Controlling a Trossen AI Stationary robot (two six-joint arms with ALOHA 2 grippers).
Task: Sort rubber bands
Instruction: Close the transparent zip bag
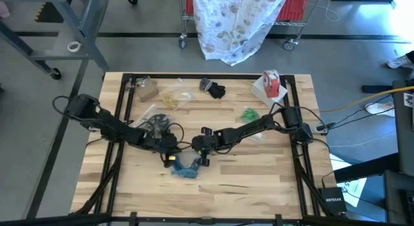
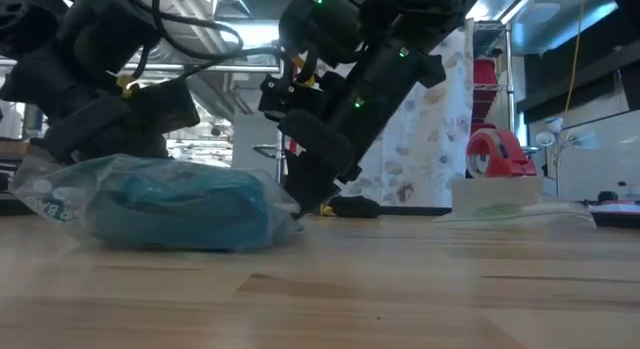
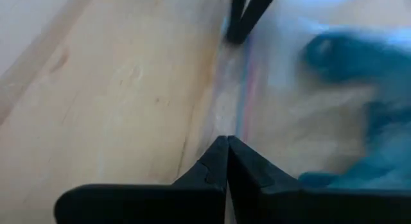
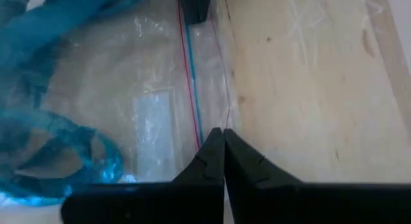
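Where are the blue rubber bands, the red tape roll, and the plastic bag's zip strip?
blue rubber bands (image 1: 186, 170): high view, middle of the teal pile.
red tape roll (image 2: 497, 154): low view, its red side.
plastic bag's zip strip (image 4: 191, 89): right wrist view, the red-and-blue line.

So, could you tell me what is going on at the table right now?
Both arms are working on a clear plastic zip bag holding teal-blue rubber bands near the middle of the wooden table. The left gripper and the right gripper are each shut on the bag's zip edge, at opposite ends of it. Farther back lie a small green pile of rubber bands, a black pile and a tan pile, with a red-and-white tape roll near the far right corner.
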